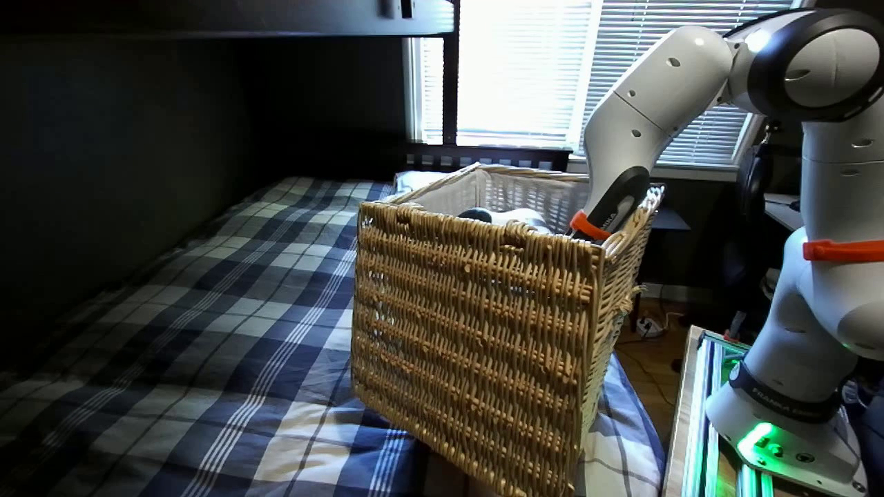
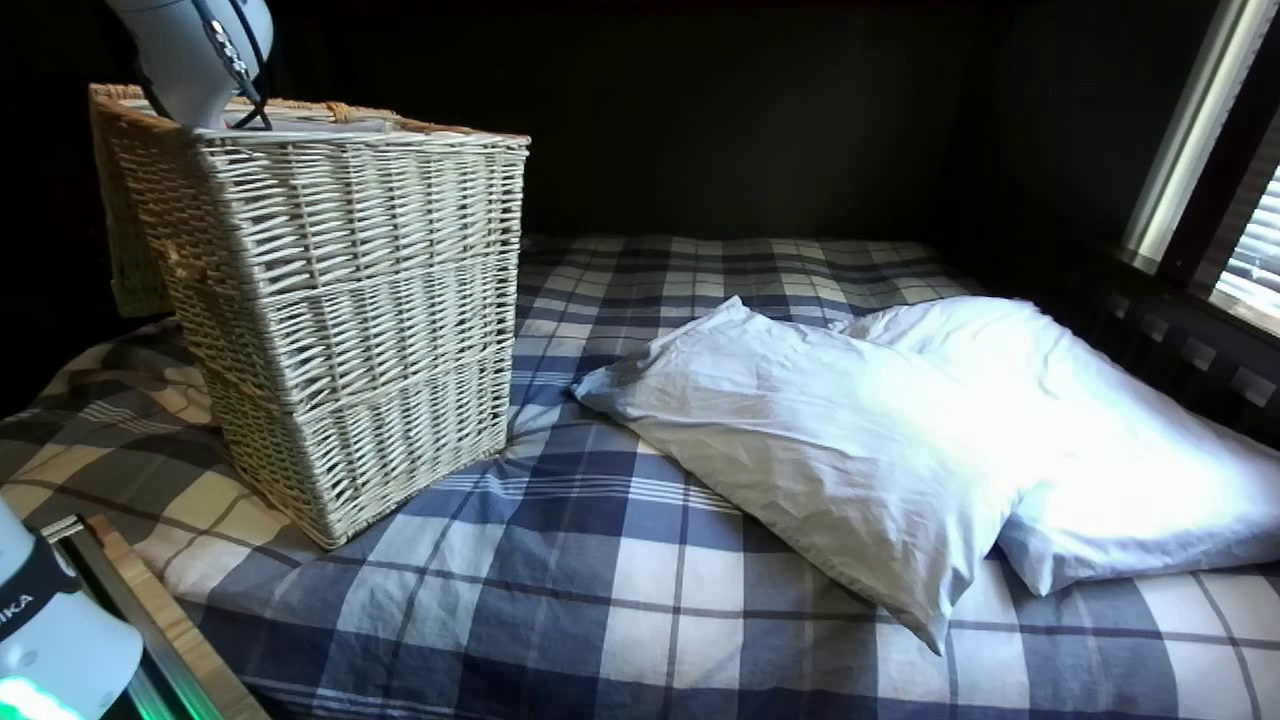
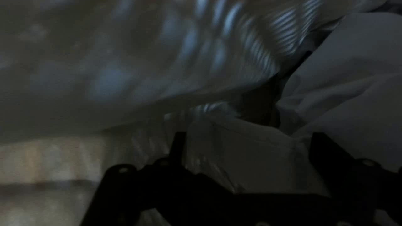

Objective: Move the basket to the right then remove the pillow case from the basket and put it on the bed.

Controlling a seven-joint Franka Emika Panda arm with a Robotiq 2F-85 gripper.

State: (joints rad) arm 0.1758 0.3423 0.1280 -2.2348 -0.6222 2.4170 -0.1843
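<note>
Room's looking super dark on my end, with daylight pouring through the blinds (image 1: 525, 76) and the plaid bed (image 1: 228, 290) stretching out below the upper bunk (image 1: 221, 17). In an exterior view, the basket (image 1: 476, 331) is standing on the bed near its edge, open side up, and my arm (image 1: 656, 96) is bending over the rim with its lower end dipping inside. The woven wall is blocking most of what's down there for me. The arm's base (image 1: 794, 442) is glowing green right beside the bed.

In an exterior view, two white pillows (image 2: 800, 430) are lying on the bed, one overlapping the other, and the basket is standing well apart from them, over on the left of that picture.

Wrist view is coming through really murky. I'm seeing the gripper (image 3: 248, 142) with its fingers (image 3: 178, 146) sitting wide apart. Pale cloth (image 3: 348, 84) is lying in folds on the right, and a seamed pale piece is showing in the gap. Whether either finger is touching fabric, I'm honestly not able to tell. A light-streaked surface (image 3: 141, 78) is filling the upper left.
</note>
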